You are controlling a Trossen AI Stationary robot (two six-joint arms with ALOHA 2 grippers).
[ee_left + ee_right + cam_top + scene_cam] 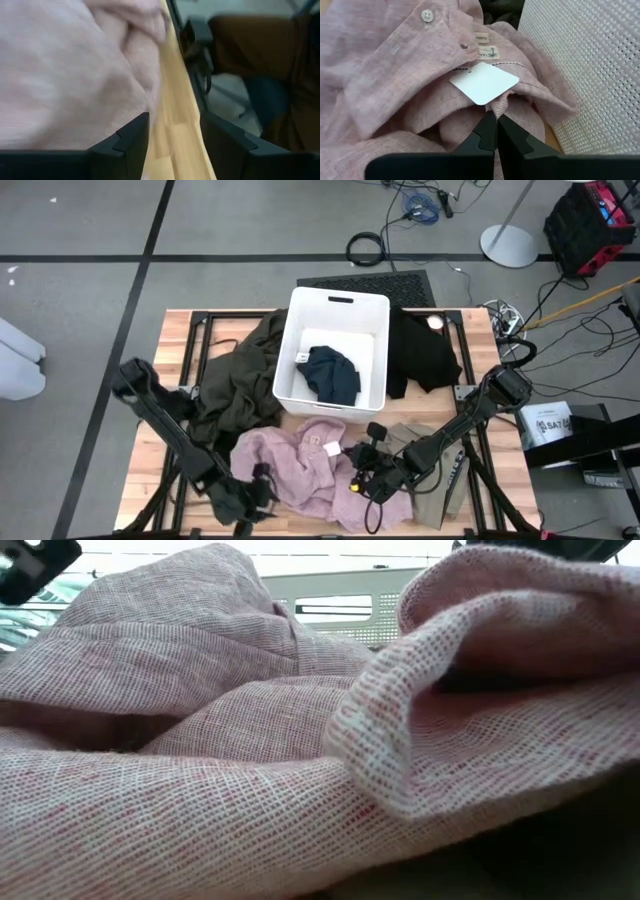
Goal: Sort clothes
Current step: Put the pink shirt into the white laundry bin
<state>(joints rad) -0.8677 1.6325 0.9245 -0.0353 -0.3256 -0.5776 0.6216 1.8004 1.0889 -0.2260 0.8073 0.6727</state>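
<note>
A pale pink shirt (pixel 300 465) lies crumpled on the near middle of the table and fills the low view (pixel 200 760). My right gripper (pixel 495 125) is shut on it just below its white tag (pixel 485 82). My left gripper (pixel 172 137) stands open at the shirt's near left edge (pixel 258 485), with bare tabletop between its fingers. A navy garment (pixel 330 373) lies inside the white bin (pixel 372 310). A dark olive garment (pixel 245 380) lies left of the bin, a black one (pixel 420 350) to its right, and a khaki one (pixel 435 475) sits under my right arm. My right gripper pinches a gathered fold of the pink shirt at its collar (pixel 499 106), right under the white tag, between its two fingertips. The fingers come slanting down from the table's right. The shirt lies slack on the table around the hold. My left gripper: the pink cloth lies against one finger's (pixel 135 140) outer side; whether they touch I cannot tell.
The white bin's mesh wall (pixel 590 65) stands close beside my right gripper. A strip of bare wood (pixel 150 490) shows at the table's near left. Cables and stands lie on the floor beyond the far edge.
</note>
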